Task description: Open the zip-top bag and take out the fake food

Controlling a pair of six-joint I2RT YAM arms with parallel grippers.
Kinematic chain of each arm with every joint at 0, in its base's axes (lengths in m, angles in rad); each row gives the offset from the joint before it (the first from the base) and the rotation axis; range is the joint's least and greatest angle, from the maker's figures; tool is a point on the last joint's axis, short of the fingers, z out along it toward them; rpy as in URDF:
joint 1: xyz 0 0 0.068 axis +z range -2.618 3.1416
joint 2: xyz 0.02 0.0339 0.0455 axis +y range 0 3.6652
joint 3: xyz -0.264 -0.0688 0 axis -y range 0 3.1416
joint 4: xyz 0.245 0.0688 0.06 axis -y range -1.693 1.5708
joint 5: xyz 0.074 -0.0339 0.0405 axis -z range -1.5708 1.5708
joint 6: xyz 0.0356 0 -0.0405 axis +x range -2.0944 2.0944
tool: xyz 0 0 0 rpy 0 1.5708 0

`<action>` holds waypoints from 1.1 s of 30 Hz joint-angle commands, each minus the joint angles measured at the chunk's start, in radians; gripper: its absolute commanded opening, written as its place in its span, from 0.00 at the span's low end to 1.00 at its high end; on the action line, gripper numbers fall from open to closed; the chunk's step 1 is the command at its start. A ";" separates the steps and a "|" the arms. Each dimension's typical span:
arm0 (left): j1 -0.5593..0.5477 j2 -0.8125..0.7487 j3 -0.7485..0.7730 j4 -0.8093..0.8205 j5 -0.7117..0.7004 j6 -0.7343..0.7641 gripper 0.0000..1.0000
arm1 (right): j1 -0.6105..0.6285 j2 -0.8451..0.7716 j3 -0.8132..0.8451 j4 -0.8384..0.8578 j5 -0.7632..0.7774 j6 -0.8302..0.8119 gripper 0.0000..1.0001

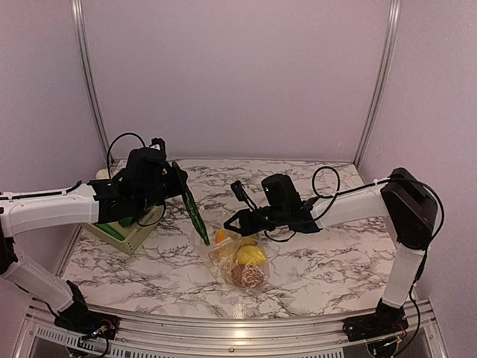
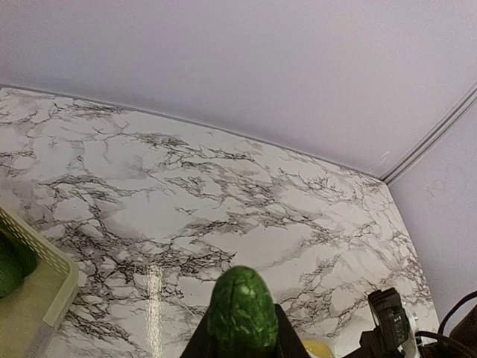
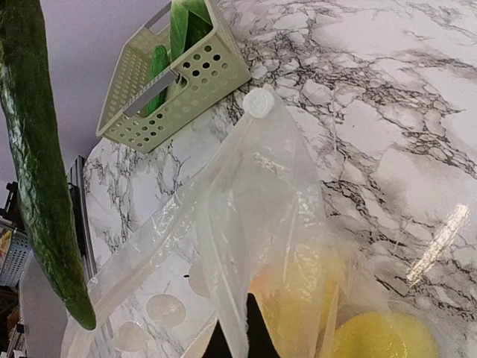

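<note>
The marble table fills the floor of the scene, with a pale green slotted basket at its left edge. In the overhead view the left arm covers most of the basket. The right wrist view shows green vegetables standing in it, their lower parts hidden behind its wall.

The clear bag lies near the middle of the table, toward the near edge. Its long axis runs far to near: the bottom rests on the marble and the mouth end is lifted on the far side. Round white dots are printed on the film, which is crumpled and blurs what lies inside.

A long dark green cucumber hangs over the table between the basket and the bag. It slants from its upper end at far left down to a tip at near right, just beside the bag's far left corner. Whether the tip touches the film is hard to tell.

Inside the bag are a yellow lemon, a brown lump nearest the front, and an orange piece that is partly covered.

The left gripper is clamped on the cucumber's upper end. The right gripper is pinched together on the bag's raised edge, its fingertips visible at the bottom of the wrist view.
</note>
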 commanded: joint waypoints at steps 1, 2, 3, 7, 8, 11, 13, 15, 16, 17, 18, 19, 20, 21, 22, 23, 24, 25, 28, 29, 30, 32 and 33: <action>0.045 -0.033 0.051 -0.086 -0.117 0.057 0.03 | 0.021 -0.044 -0.001 0.000 0.002 -0.039 0.00; 0.066 -0.047 0.055 -0.108 -0.113 0.059 0.03 | 0.021 -0.050 -0.003 -0.005 0.007 -0.043 0.00; 0.092 -0.066 0.057 -0.127 -0.106 0.060 0.03 | 0.021 -0.055 -0.003 -0.012 0.012 -0.050 0.00; 0.215 -0.170 0.026 -0.171 -0.061 0.086 0.08 | 0.021 -0.076 -0.007 -0.034 0.028 -0.069 0.00; 0.252 -0.196 0.017 -0.186 -0.053 0.091 0.09 | 0.021 -0.081 -0.008 -0.040 0.030 -0.072 0.00; 0.359 -0.251 0.005 -0.255 -0.022 0.102 0.10 | 0.019 -0.093 -0.015 -0.046 0.035 -0.078 0.00; 0.426 -0.273 0.000 -0.293 -0.011 0.110 0.10 | 0.020 -0.097 -0.018 -0.051 0.038 -0.081 0.00; 0.497 -0.284 -0.005 -0.319 0.010 0.114 0.10 | 0.020 -0.101 -0.022 -0.051 0.038 -0.082 0.00; 0.534 -0.287 -0.011 -0.328 0.024 0.115 0.10 | 0.019 -0.103 -0.025 -0.052 0.037 -0.083 0.00; 0.571 -0.287 -0.015 -0.336 0.044 0.111 0.10 | 0.020 -0.105 -0.028 -0.051 0.038 -0.082 0.00; 0.607 -0.286 -0.020 -0.339 0.054 0.108 0.10 | 0.019 -0.107 -0.031 -0.051 0.039 -0.082 0.00; 0.639 -0.281 -0.026 -0.341 0.061 0.108 0.09 | 0.019 -0.110 -0.034 -0.051 0.041 -0.081 0.00; 0.681 -0.272 -0.030 -0.347 0.067 0.101 0.09 | 0.020 -0.114 -0.037 -0.051 0.042 -0.081 0.00; 0.714 -0.261 -0.036 -0.351 0.082 0.088 0.08 | 0.019 -0.117 -0.040 -0.052 0.044 -0.080 0.00; 0.741 -0.248 -0.042 -0.349 0.102 0.078 0.07 | 0.018 -0.120 -0.041 -0.053 0.047 -0.081 0.00; 0.765 -0.232 -0.050 -0.349 0.112 0.064 0.07 | 0.017 -0.122 -0.042 -0.053 0.048 -0.082 0.00; 0.784 -0.218 -0.058 -0.347 0.121 0.051 0.06 | 0.017 -0.123 -0.043 -0.055 0.049 -0.083 0.00; 0.801 -0.194 -0.067 -0.343 0.131 0.037 0.07 | 0.015 -0.124 -0.042 -0.057 0.049 -0.082 0.00; 0.833 -0.140 -0.101 -0.318 0.147 0.006 0.06 | 0.011 -0.124 -0.038 -0.062 0.051 -0.086 0.00; 0.850 -0.127 -0.115 -0.306 0.145 -0.003 0.06 | 0.012 -0.124 -0.037 -0.062 0.051 -0.085 0.00; 0.858 -0.116 -0.131 -0.287 0.146 -0.011 0.06 | 0.011 -0.124 -0.036 -0.061 0.050 -0.083 0.00; 0.866 -0.096 -0.178 -0.246 0.161 -0.030 0.06 | 0.010 -0.121 -0.034 -0.059 0.047 -0.084 0.00; 0.868 -0.082 -0.191 -0.231 0.167 -0.038 0.06 | 0.010 -0.120 -0.032 -0.059 0.046 -0.085 0.00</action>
